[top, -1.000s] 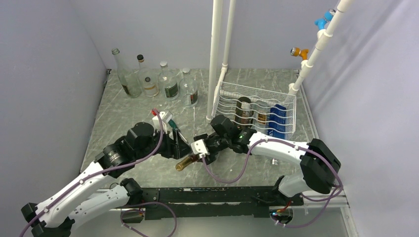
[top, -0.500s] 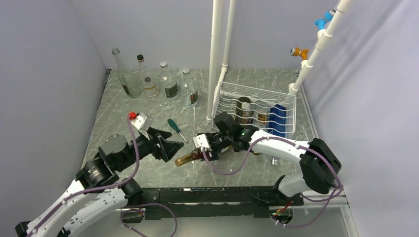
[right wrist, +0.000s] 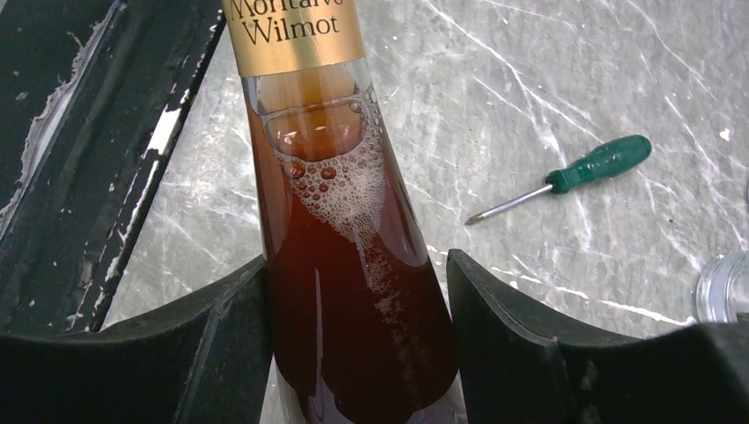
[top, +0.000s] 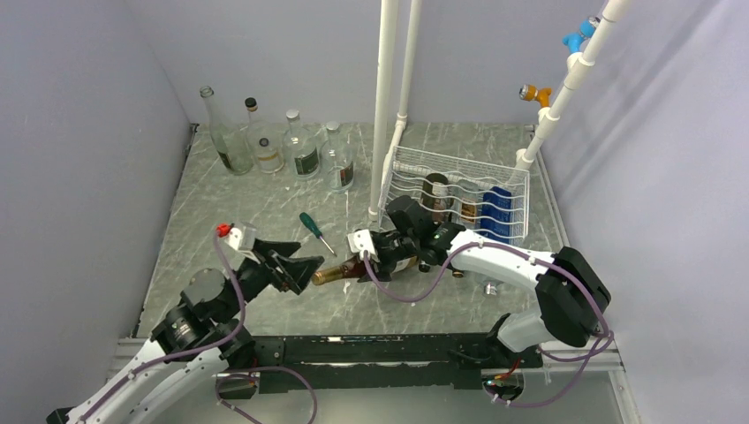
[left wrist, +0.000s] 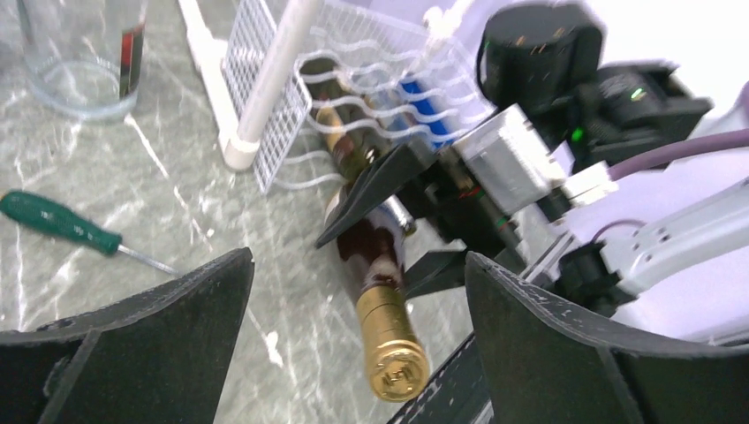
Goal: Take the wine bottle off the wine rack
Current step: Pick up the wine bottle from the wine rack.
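The wine bottle [top: 346, 269] is dark with a gold foil neck, and it lies nearly level just above the table, left of the white wire wine rack [top: 459, 181]. My right gripper [top: 382, 258] is shut on its shoulder. In the right wrist view the fingers [right wrist: 221, 327] flank the brown, foamy bottle [right wrist: 344, 265]. My left gripper [top: 305, 268] is open and empty, facing the gold cap. In the left wrist view the bottle [left wrist: 382, 300] points at the camera between the wide-apart fingers [left wrist: 177, 327].
A green screwdriver [top: 313, 230] lies on the table left of the bottle. Several glass bottles [top: 283, 146] stand at the back left. White pipes [top: 386, 106] rise beside the rack, which holds two more bottles [top: 435, 199] and a blue item [top: 497, 216].
My left arm has drawn back toward the left, its open gripper still facing the bottle's cap. My right gripper has carried the bottle slightly farther from the near edge.
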Motion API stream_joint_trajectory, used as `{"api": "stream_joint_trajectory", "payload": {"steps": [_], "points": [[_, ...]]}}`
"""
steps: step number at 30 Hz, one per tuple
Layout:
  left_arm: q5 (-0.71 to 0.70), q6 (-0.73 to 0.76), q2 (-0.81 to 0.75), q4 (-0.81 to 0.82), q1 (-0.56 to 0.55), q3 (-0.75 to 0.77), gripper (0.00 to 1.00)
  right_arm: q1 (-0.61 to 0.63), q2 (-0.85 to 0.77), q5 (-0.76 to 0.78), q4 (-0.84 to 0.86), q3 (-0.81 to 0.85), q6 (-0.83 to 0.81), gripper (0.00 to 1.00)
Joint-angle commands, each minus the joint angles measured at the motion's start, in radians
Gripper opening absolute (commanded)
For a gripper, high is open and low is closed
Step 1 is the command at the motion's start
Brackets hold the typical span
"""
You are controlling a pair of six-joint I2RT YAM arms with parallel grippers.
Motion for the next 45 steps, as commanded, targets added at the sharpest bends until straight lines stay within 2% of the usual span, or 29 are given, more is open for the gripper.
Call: {"api": "stream_joint_trajectory", "payload": {"steps": [1, 7, 27, 36, 45], "points": [[-0.066, -0.037, -0.05, 0.145, -0.004, 0.001, 0.96, -0.018, -0.018, -0.075, 0.104, 0.057, 0.132, 0.06], [-0.049, -0.082, -0.038, 0.212, -0.003, -0.044, 1.0, -0.032, -0.015, -0.066, 0.143, 0.063, 0.214, 0.06], [-0.012, -0.108, 0.123, 0.514, -0.015, -0.17, 0.97, -0.071, -0.009, -0.068, 0.267, 0.052, 0.407, 0.04], [-0.137, -0.052, 0.299, 0.716, -0.091, -0.175, 0.88, -0.076, 0.0, -0.082, 0.307, 0.042, 0.455, 0.04], [-0.301, -0.02, 0.43, 0.844, -0.187, -0.171, 0.69, -0.086, -0.002, -0.092, 0.34, 0.029, 0.495, 0.04]]}}
